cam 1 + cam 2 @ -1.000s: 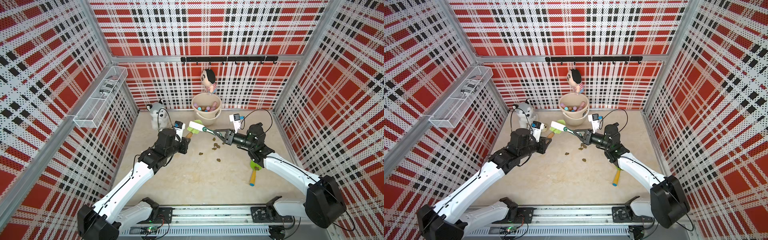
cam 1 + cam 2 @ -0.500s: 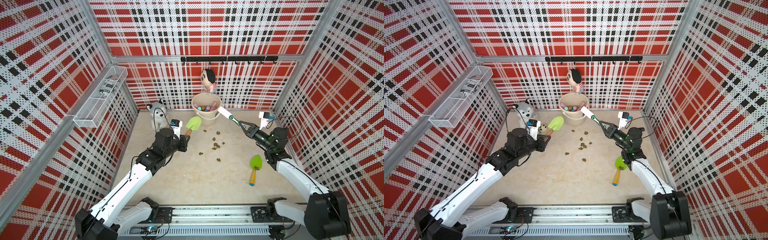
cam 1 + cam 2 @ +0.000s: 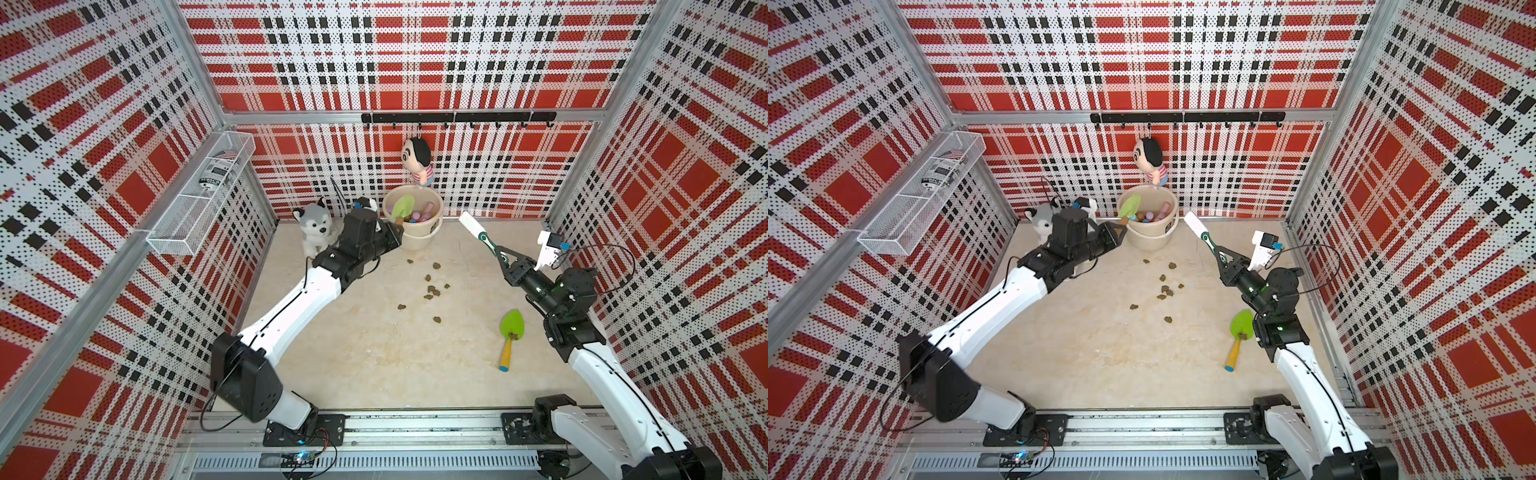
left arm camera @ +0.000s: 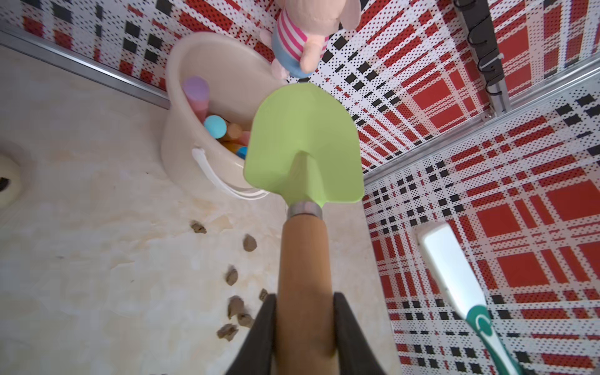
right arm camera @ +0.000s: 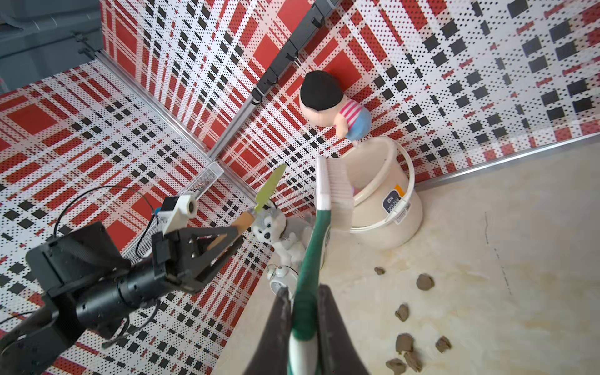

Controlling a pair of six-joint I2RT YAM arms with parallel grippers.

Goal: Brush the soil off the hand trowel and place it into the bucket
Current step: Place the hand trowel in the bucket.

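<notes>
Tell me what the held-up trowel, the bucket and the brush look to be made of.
Trowel: matte light-green blade, either painted metal or plastic, can't tell which; shiny metal collar; plain tan handle, apparently unpainted wood.
Bucket: smooth cream plastic with a slight sheen.
Brush: glossy green-and-white plastic grip; dense white bristles, probably nylon.

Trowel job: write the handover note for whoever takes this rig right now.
Left gripper: shut on the wooden handle of the held trowel, green blade raised near the bucket mouth.
Right gripper: shut on the brush, clear of the trowel.
Soil: lumps scattered on the floor near the bucket.
Done: held blade looks clean in the left wrist view.
Left: release it into the bucket; second trowel on the floor carries a soil lump.
</notes>
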